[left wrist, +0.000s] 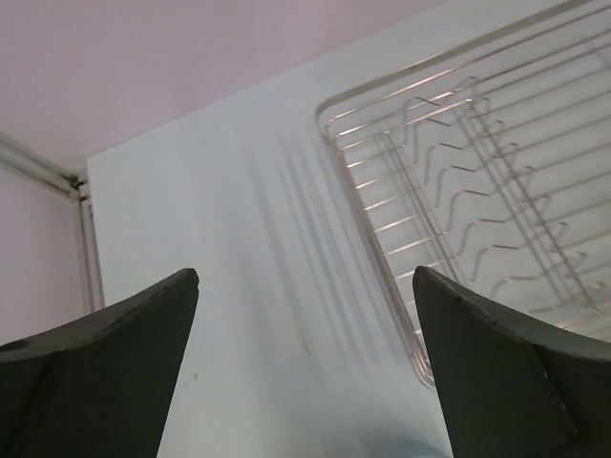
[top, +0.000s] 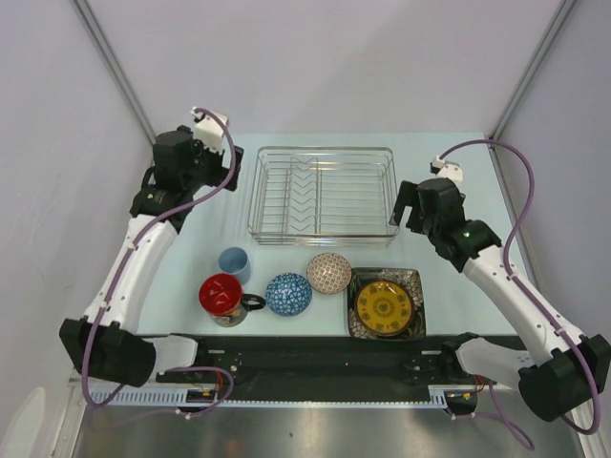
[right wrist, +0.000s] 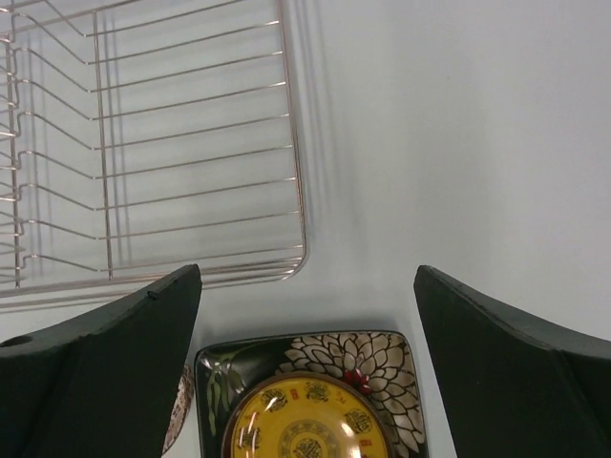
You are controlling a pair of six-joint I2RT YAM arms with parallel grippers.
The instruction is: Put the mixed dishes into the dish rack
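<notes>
Left gripper (left wrist: 305, 286): jaws apart, left of the dish rack (top: 323, 148) | right gripper (right wrist: 307, 281): jaws apart, at its right end | cup (top: 234, 260), mug (top: 221, 296), blue bowl (top: 288, 294), reddish bowl (top: 329, 273), square plate (top: 385, 303): lay on the table (top: 191, 248) before the rack.

Light: bright, diffuse, seemingly from overhead. Shadows: soft parallel streaks from the rectangular silver wire-mesh dish rack (left wrist: 458, 191) across the pale matte table (left wrist: 239, 286). Glare: highlights on the dark square plate with yellow round motif (right wrist: 310, 405). Focus: overhead view sharp; wrist views slightly soft.
</notes>
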